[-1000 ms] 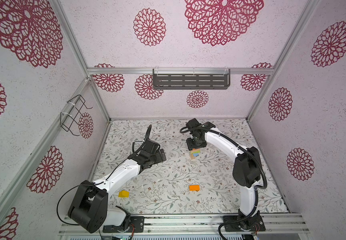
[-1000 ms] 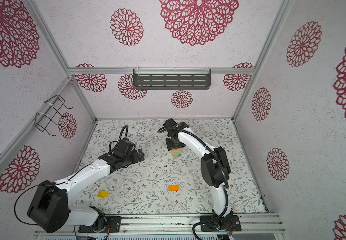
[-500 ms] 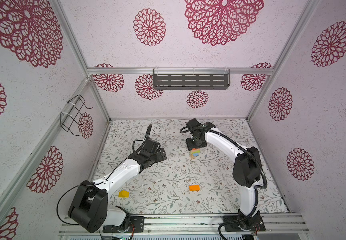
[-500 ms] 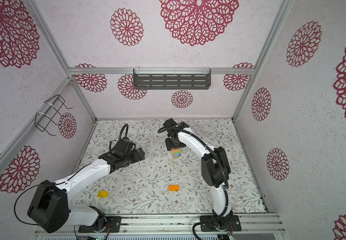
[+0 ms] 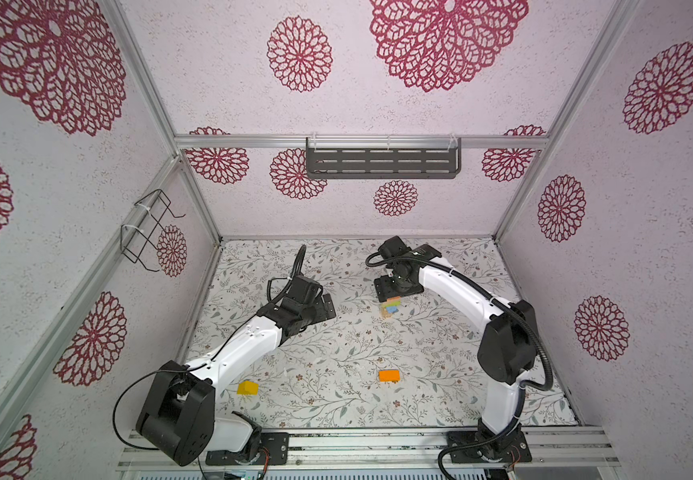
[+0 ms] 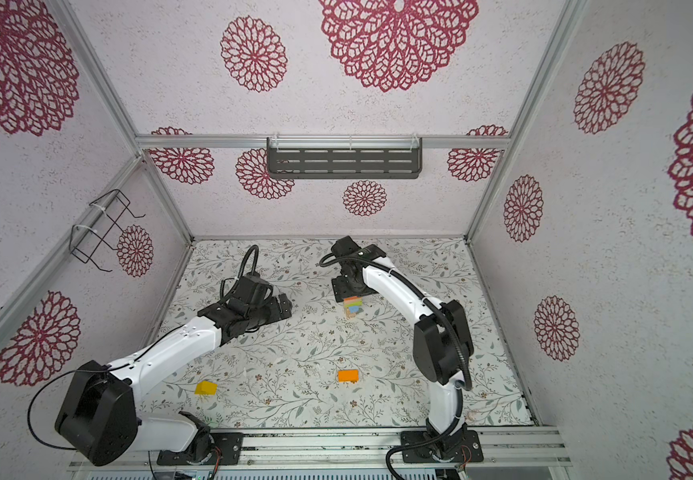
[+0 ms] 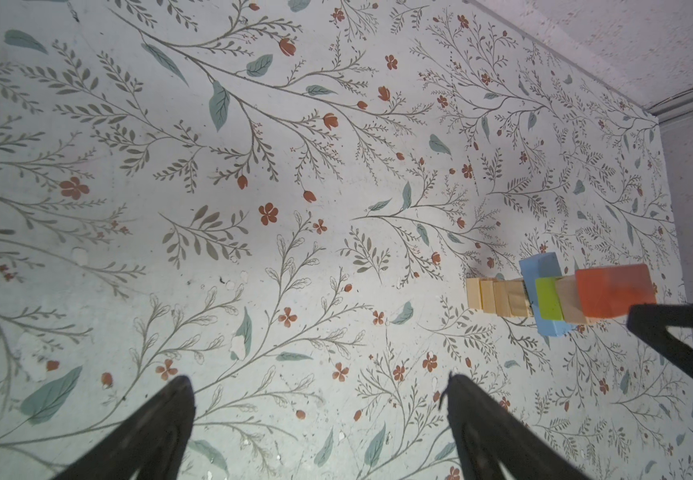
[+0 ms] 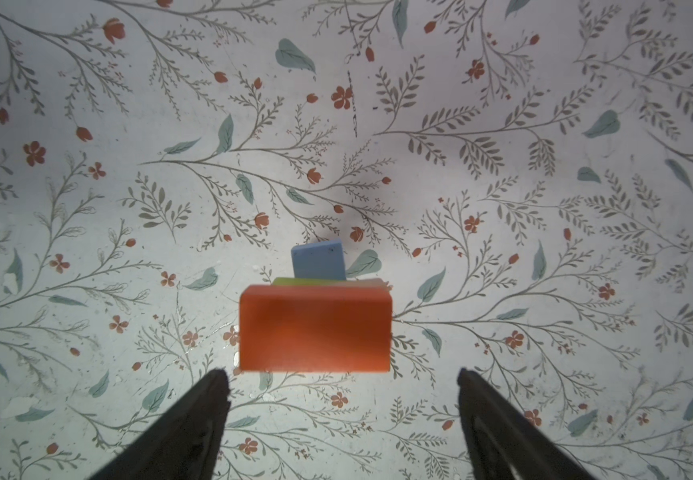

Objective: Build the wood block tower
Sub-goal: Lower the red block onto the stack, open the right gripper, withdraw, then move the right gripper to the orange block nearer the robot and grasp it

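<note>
A yellow block (image 5: 247,388) lies front left on our worktop (image 5: 336,407). Our left tool (image 7: 319,378) hangs spread apart. An orange block (image 5: 389,375) lies mid-front. Behind it our tower (image 5: 390,307) stands beneath the right tool (image 8: 340,372), which is spread apart and clear of it.

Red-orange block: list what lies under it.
Directly under the red-orange block is a plain wooden block, then a lime green block, a light blue block and natural cubes. In the right wrist view it covers the cubes.

Rosette-patterned walls (image 5: 336,216), floral floor (image 5: 336,374), dark slotted shelf (image 5: 383,163)
</note>
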You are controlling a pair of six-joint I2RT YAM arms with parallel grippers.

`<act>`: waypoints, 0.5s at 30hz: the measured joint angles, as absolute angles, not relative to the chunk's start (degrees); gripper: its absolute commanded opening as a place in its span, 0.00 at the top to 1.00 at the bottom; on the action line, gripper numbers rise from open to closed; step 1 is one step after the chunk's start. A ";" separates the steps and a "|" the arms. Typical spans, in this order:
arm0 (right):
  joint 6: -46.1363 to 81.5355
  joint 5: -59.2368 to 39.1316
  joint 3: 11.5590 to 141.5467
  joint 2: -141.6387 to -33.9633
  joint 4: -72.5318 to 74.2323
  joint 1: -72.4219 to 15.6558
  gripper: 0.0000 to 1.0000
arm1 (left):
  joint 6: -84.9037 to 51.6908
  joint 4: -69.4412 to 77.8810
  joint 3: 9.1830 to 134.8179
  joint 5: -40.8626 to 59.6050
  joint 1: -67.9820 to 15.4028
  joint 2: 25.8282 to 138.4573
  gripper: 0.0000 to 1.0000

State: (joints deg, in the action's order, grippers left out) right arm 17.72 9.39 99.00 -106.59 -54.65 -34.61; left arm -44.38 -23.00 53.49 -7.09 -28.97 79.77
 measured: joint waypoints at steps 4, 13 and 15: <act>18.26 11.11 94.80 -98.56 -54.00 -35.16 0.01 | -43.88 -24.82 53.54 -7.90 -29.12 78.28 0.03; 29.10 14.39 68.93 -75.26 -51.53 -41.30 0.02 | -43.38 -26.87 47.20 -8.36 -29.28 69.58 0.03; 33.15 15.86 63.96 -72.73 -51.42 -45.17 0.02 | -43.59 -27.59 45.21 -7.99 -29.34 68.49 0.03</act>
State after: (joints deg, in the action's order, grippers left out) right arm 33.15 15.86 63.96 -72.73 -51.42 -45.17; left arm -43.59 -27.59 45.21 -7.99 -29.34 68.49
